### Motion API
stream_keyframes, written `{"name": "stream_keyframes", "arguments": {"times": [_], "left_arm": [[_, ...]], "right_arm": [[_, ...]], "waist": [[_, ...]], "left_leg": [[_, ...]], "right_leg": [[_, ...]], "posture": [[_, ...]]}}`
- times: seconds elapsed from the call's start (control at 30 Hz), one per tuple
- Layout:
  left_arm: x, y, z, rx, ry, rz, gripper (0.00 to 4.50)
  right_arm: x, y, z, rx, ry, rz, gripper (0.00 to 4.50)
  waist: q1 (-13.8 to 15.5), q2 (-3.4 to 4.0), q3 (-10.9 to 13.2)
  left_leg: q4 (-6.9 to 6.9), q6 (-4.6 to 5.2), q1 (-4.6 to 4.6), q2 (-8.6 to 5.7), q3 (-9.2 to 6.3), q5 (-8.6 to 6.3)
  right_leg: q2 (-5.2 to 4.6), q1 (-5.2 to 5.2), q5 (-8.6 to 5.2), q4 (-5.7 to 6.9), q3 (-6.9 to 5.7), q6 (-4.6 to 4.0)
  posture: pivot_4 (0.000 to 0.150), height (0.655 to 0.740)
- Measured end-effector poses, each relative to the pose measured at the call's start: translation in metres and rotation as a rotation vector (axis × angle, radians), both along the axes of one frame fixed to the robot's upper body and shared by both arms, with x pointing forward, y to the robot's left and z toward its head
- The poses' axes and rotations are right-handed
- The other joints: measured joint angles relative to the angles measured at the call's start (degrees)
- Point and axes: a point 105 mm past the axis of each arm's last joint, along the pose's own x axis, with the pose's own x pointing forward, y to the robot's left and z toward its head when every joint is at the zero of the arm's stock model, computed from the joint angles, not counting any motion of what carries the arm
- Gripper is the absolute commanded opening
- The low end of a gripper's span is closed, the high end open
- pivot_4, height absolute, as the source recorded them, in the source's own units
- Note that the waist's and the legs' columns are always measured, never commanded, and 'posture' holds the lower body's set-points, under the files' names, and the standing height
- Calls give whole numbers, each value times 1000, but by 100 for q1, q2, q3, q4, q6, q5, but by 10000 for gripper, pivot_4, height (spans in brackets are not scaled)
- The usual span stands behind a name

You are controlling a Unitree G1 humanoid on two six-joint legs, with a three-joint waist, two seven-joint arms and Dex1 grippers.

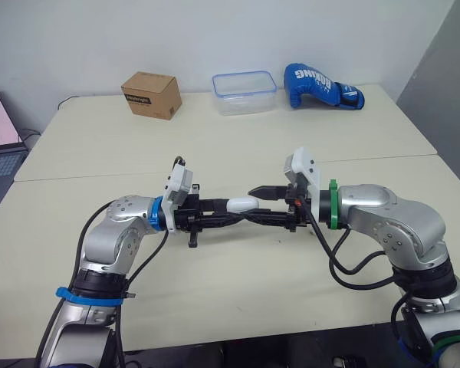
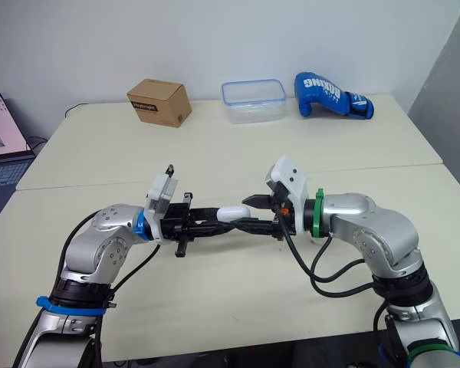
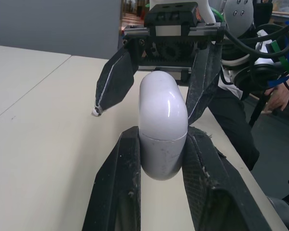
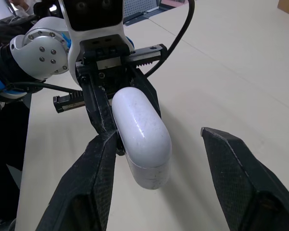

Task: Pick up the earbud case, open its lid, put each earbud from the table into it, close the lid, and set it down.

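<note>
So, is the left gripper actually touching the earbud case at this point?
Touching. The left wrist view shows the left gripper with both of its fingers pressed flat against opposite sides of the white earbud case, with no gap on either side.

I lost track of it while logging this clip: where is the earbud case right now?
The white earbud case is over the table's front middle, clamped in the left gripper, with the open right gripper straddling its other end.
</note>
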Motion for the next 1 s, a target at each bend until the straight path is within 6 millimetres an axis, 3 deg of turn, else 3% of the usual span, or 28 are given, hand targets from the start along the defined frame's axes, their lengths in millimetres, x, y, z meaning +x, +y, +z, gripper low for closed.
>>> {"name": "stream_keyframes", "arguments": {"times": [0.7, 0.83, 1.0], "left_arm": [[-8, -3, -7, 17, 10, -20, 8432], [1, -1, -4, -1, -21, 16, 8432], [21, 4, 5, -29, -85, 92, 8432]], "right_arm": [[11, -1, 15, 34, -26, -14, 28438], [1, -9, 19, 9, -16, 49, 28438], [3, -27, 43, -62, -90, 45, 28438]], "waist": [[-2, 1, 0], [13, 1, 0], [4, 0, -1]], "left_leg": [[-2, 0, 0, -1, 1, 0], [0, 0, -1, -2, -1, 0], [-2, 0, 1, 1, 2, 0]], "right_leg": [[0, 0, 0, -1, 2, 0], [-1, 2, 0, -3, -1, 0], [1, 1, 1, -5, -3, 0]], "posture": [[1500, 7307], [1500, 7307], [1500, 7307]]}}
